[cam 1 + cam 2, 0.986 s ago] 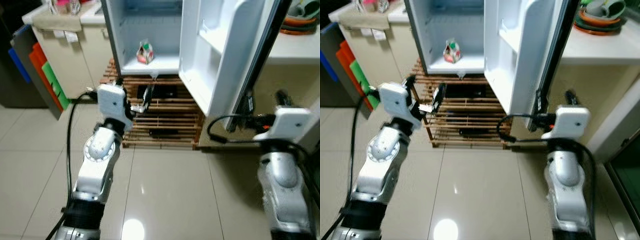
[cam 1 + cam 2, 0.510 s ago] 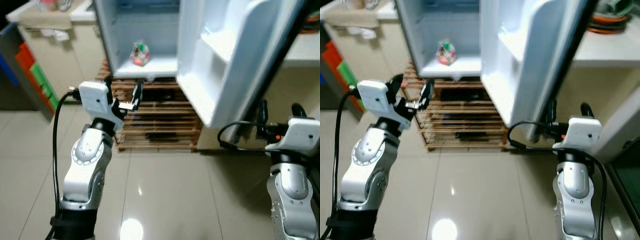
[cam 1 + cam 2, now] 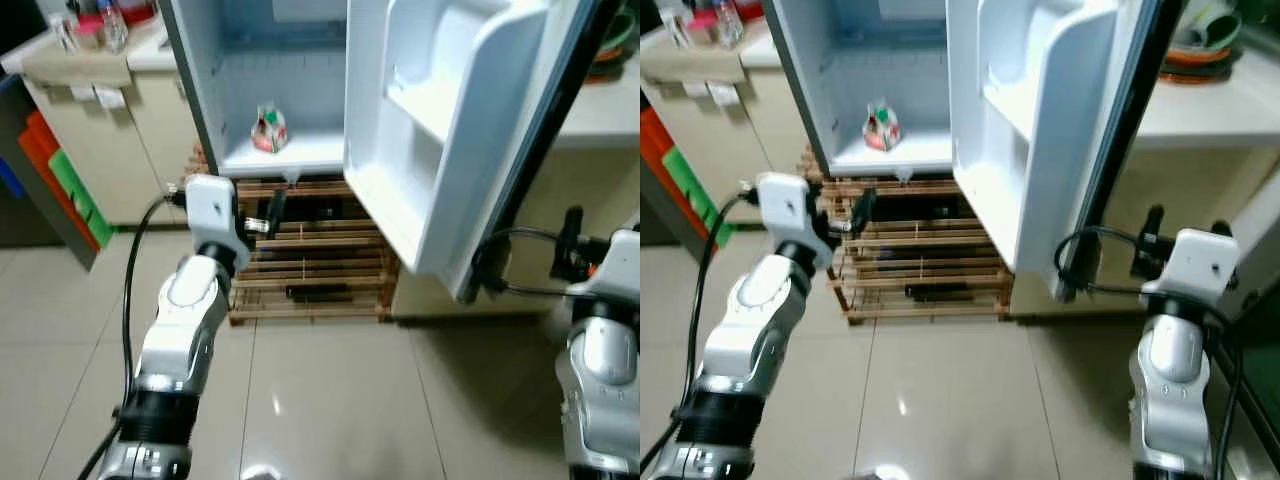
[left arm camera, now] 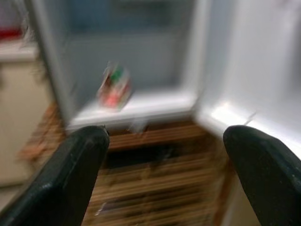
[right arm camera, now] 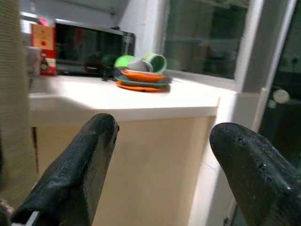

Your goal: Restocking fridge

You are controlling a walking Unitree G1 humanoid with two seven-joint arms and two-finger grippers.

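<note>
Now I keep left claw (image 3: 262,221) spread, empty, level below fridge (image 3: 300,150) shelf edge; carton (image 3: 269,129) inside; right claw (image 3: 1152,228) spread.

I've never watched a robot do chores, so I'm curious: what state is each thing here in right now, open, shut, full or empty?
Fridge: open, nearly bare inside.
Fridge door: swung wide, its shelves bare.
Small carton: upright on the fridge floor.
Left gripper: before the wooden rack, fingers apart, holding nothing.
Right gripper: beside the door's edge, fingers apart, holding nothing.
Dishes: stacked on the counter.
</note>
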